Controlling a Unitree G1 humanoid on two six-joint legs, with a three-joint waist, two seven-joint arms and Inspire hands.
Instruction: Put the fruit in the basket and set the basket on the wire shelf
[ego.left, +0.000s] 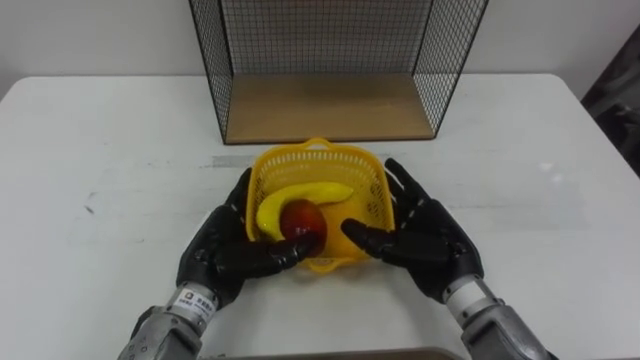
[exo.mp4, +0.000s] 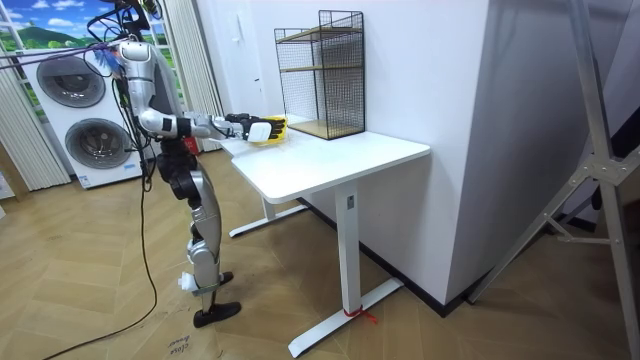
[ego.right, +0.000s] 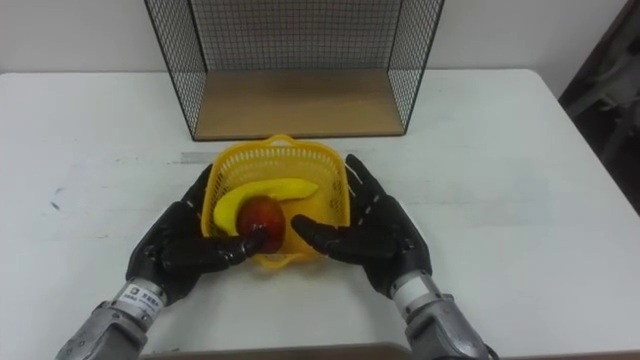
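Together, straight-fingered left hand (ego.left: 225, 247) and right hand (ego.left: 430, 240) flank basket (ego.left: 372, 188) holding banana (ego.left: 322, 192), perhaps apple (ego.left: 302, 219).

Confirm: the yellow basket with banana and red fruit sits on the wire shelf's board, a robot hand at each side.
Wrong place: the left eye view shows the basket on the white table before the wire shelf. The rest holds.

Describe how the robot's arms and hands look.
The left hand and right hand are both glossy black, with segmented fingers. Behind the black wrists run silver-grey metal forearms. A small white printed tag sits at the left wrist.
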